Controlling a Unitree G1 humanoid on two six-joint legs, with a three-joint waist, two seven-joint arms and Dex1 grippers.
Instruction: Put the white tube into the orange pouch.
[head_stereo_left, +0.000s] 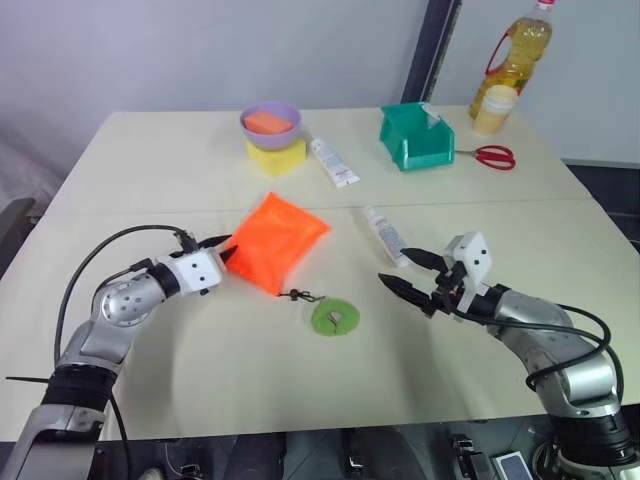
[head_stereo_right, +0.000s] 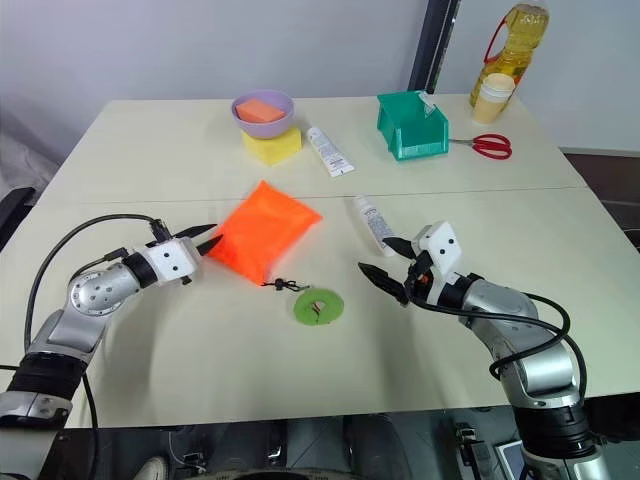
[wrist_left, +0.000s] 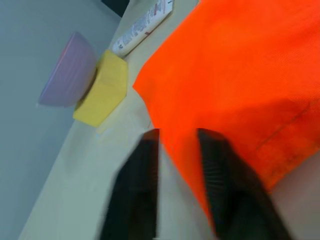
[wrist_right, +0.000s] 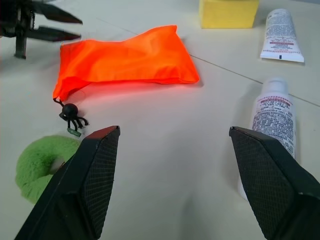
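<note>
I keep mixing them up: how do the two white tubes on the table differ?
The near tube lies by the right pincer, right of the orange pouch; the far tube lies further back beside the yellow block. The near one ends in a round white cap; the far one looks flatter and wider. Both are white with print and lie flat.

Looks like a lab or test room set up for robot trials. Plain cream counter (head_stereo_left: 150, 150) against a bare grey wall (head_stereo_left: 150, 50), with unrelated household odds and ends laid out: oil bottle (head_stereo_left: 520, 50), scissors (head_stereo_left: 492, 155), green bin (head_stereo_left: 415, 137), sponge (head_stereo_left: 277, 156), purple bowl (head_stereo_left: 270, 121), tubes (head_stereo_left: 333, 162). Loose cables (head_stereo_left: 90, 270) running along both arms.
</note>
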